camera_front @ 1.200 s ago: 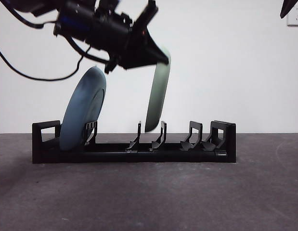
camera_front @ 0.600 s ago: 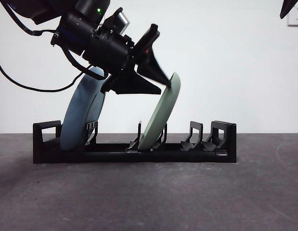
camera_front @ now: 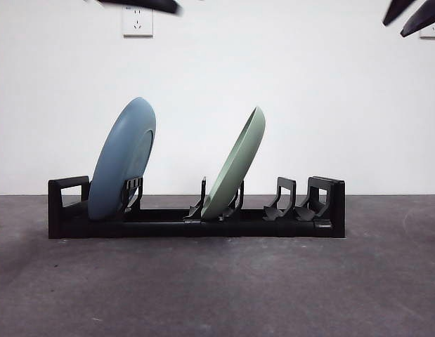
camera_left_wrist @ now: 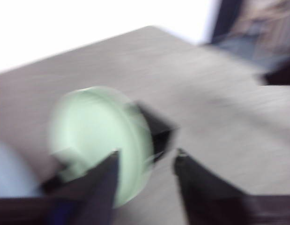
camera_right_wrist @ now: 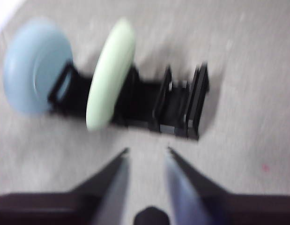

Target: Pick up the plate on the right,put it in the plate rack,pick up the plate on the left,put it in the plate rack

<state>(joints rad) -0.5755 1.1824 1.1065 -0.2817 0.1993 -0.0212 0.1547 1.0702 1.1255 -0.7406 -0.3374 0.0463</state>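
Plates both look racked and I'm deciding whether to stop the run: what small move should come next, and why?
Probably just retract both arms. The blue plate and green plate both lean in the rack, and the left gripper is open, holding nothing.

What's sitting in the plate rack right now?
The plate rack holds a blue plate at one end and a green plate mid-rack, both leaning. Their bottom edges are visible between the prongs.

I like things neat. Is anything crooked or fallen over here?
Nothing has fallen. The blue plate and the green plate both stand in the plate rack, leaning the same way against its prongs. Both grippers are clear.
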